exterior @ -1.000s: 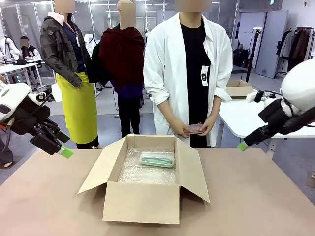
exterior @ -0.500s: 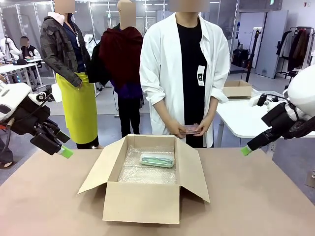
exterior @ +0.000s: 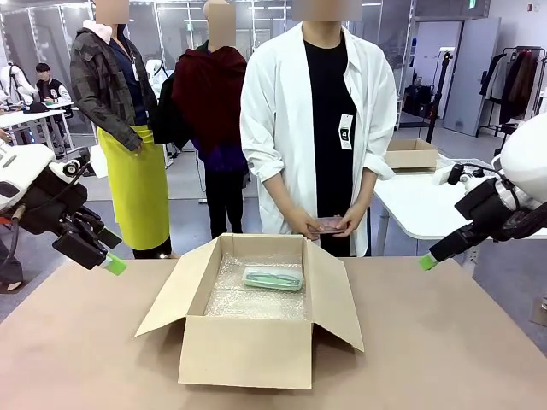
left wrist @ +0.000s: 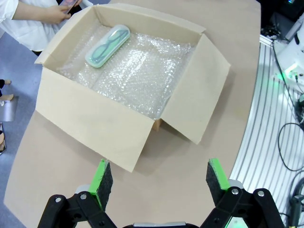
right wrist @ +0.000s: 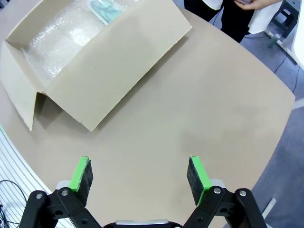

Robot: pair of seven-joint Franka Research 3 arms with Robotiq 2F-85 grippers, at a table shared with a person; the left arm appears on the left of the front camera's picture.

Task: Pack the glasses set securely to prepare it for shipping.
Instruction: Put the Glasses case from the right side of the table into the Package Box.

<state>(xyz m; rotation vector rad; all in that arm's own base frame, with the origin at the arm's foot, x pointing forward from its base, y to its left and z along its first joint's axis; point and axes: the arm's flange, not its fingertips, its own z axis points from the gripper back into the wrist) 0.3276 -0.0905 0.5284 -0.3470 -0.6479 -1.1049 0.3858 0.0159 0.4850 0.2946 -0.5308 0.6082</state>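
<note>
Left gripper (exterior: 111,265): spread wide, nothing in it – hanging near the table's left edge, well apart from the box; same big gap between the green pads on its own wrist cam (left wrist: 157,164).
Right gripper (exterior: 427,261): wide apart too and empty, up over the far-right part of the table near the edge; pads far apart on its wrist cam (right wrist: 138,164).
Open brown cardboard box (exterior: 248,350): middle of the tan tabletop (exterior: 444,342), flaps folded outward, the side ones sticking out left and right.
Clear bubble wrap (exterior: 256,299): lining the box floor.
Pale mint-green translucent glasses case (exterior: 273,278): lying flat on the wrap, close to the box's far wall, dark frames showing through; same spot from the left wrist cam (left wrist: 108,45).
Pale pink glasses case (exterior: 331,225): outside the box, held in both hands (exterior: 312,226) by the person in a white coat (exterior: 316,128) standing past the far table edge.
Free room: bare table on both sides of the box and in front of it, plus plenty of bare wrap nearer than the mint case.
Hard to see: pink case mostly covered by fingers; both grippers side-on from the front, so the gap is hard to read there; near box wall hiding the front strip of the floor; mint case cut off by the top edge on the right wrist cam.
</note>
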